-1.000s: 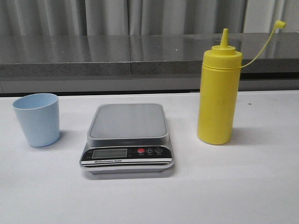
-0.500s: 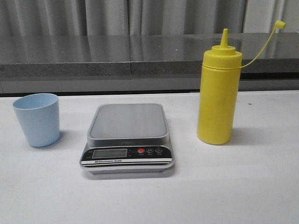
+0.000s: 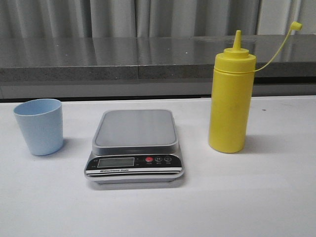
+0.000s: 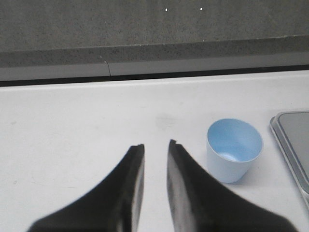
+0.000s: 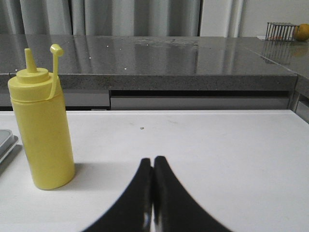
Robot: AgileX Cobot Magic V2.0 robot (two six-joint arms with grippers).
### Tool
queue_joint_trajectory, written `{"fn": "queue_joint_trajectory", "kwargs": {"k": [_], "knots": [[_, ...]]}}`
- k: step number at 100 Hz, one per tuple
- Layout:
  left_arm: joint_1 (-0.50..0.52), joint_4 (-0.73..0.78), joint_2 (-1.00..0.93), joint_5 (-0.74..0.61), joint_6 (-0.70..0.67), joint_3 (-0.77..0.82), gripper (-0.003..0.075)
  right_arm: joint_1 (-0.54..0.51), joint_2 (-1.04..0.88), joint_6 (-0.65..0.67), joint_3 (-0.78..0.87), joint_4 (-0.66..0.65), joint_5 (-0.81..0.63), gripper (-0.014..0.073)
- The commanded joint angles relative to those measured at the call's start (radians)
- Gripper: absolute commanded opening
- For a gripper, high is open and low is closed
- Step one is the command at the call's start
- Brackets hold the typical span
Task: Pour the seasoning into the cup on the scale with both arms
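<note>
Blue cup [image 4: 234,150] beside slightly parted left claw [image 4: 155,145]; yellow seasoning [image 5: 41,130] beside clenched right claw [image 5: 153,162].

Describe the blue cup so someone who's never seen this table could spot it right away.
Start at the white table and find the digital scale at its middle. The cup stands upright and empty on the table to the scale's left, not on the platform. It is the only pale blue thing, shorter than the yellow bottle on the scale's right.
</note>
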Motion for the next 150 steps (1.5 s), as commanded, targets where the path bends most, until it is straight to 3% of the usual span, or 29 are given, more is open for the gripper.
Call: {"fn": "queue_joint_trajectory", "kwargs": {"k": [1, 12, 46, 73, 150], "knots": [[-0.008, -0.021, 0.085, -0.066, -0.004, -0.073, 0.0298, -0.005, -0.014, 0.0, 0.002, -0.003, -0.077, -0.0067], [-0.009, -0.049, 0.182, -0.057, -0.004, -0.127, 0.0363, -0.005, -0.014, 0.0, 0.002, -0.003, -0.077, -0.0067], [-0.155, -0.062, 0.512, 0.084, -0.004, -0.332, 0.0356, -0.005, -0.014, 0.0, 0.002, -0.003, -0.077, -0.0067], [-0.178, -0.117, 0.734, 0.172, -0.004, -0.475, 0.0345, -0.005, -0.014, 0.0, 0.002, -0.003, -0.077, -0.0067], [-0.176, -0.121, 0.995, 0.135, -0.004, -0.568, 0.0345, -0.005, -0.014, 0.0, 0.002, -0.003, -0.077, -0.0067]]}}
